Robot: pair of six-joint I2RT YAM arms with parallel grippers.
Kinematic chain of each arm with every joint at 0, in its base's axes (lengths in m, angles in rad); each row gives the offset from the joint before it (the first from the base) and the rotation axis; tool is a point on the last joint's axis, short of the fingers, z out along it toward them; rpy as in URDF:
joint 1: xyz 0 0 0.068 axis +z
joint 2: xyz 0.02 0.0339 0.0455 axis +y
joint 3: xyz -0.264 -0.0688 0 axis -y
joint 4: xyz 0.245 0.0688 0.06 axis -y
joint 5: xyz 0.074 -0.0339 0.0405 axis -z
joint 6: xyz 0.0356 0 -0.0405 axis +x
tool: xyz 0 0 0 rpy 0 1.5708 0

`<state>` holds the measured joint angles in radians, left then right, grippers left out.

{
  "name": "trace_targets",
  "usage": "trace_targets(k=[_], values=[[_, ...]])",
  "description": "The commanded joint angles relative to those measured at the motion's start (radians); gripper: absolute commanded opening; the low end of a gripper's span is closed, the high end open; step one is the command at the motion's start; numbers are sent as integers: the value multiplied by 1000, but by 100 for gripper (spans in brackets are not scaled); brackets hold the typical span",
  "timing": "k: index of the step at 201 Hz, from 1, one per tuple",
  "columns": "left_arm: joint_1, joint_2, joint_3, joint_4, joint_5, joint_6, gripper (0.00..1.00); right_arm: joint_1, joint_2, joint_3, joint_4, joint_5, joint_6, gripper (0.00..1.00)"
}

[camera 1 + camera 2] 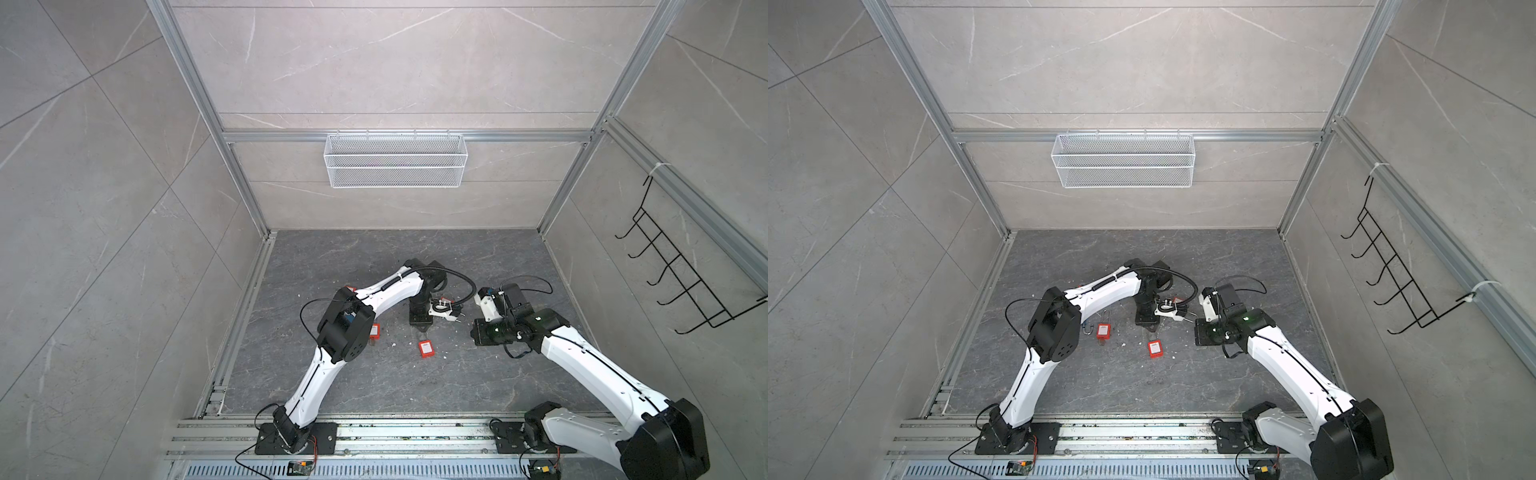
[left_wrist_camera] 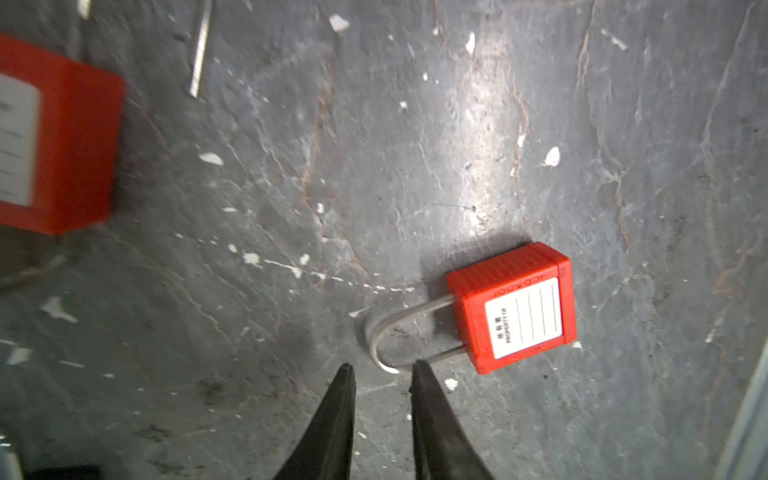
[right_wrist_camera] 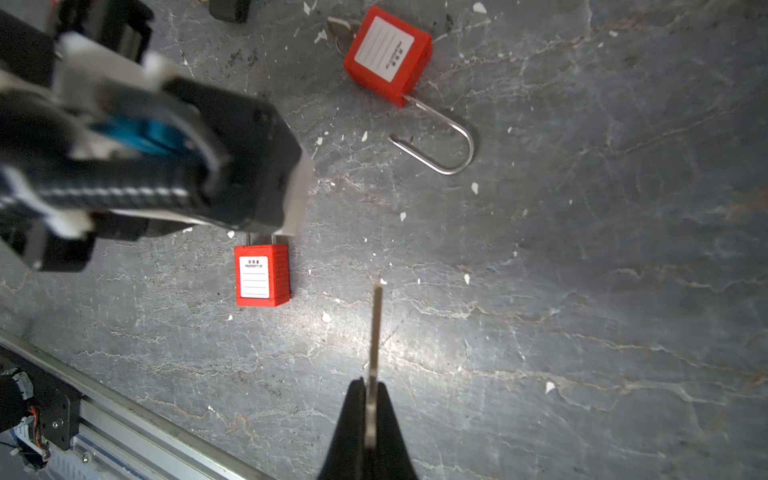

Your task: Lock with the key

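Your white wire basket (image 1: 395, 160) hangs on the rear rail (image 1: 291, 136). The red padlock (image 2: 513, 307) lies flat on the stone tabletop (image 2: 249, 166), its white label (image 2: 523, 318) reading "PROPERTY OF", its shackle (image 2: 432, 306) just beside your left gripper (image 2: 383, 368), whose jaws stand narrowly apart over bare stone. Your right gripper (image 3: 371, 384) pinches the key (image 3: 376, 328), well apart from that padlock.

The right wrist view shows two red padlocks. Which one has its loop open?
The padlock clear of the left arm: one loop end lies free beside its body. The other padlock, by that arm's jaws, has both ends inserted.
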<state>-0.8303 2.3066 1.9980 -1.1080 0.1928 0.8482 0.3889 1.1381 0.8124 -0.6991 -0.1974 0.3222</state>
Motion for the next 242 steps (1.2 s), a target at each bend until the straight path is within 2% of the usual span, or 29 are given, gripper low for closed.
trace_targets(k=[1,18,34,58,80,102,136,161,200,242], values=[[14,-30,59,71,6,-37,32,5,6,-6,-7,-4,44,0],[40,-79,43,144,32,-86,32,13,30,1,-7,-20,69,0],[80,-174,-45,274,66,-171,32,56,62,9,-3,-7,82,0],[139,-361,-286,552,72,-328,33,134,157,39,5,21,144,0],[199,-534,-533,781,134,-498,33,194,250,57,56,22,189,0],[239,-686,-723,930,109,-619,33,234,318,73,100,33,211,0],[246,-872,-924,979,59,-657,33,253,417,113,137,32,221,0],[246,-966,-1018,991,35,-665,33,263,470,139,150,32,224,1],[245,-1026,-1072,976,23,-670,33,279,517,174,137,27,216,10],[245,-1042,-1087,972,17,-678,34,283,488,191,115,53,201,23]])
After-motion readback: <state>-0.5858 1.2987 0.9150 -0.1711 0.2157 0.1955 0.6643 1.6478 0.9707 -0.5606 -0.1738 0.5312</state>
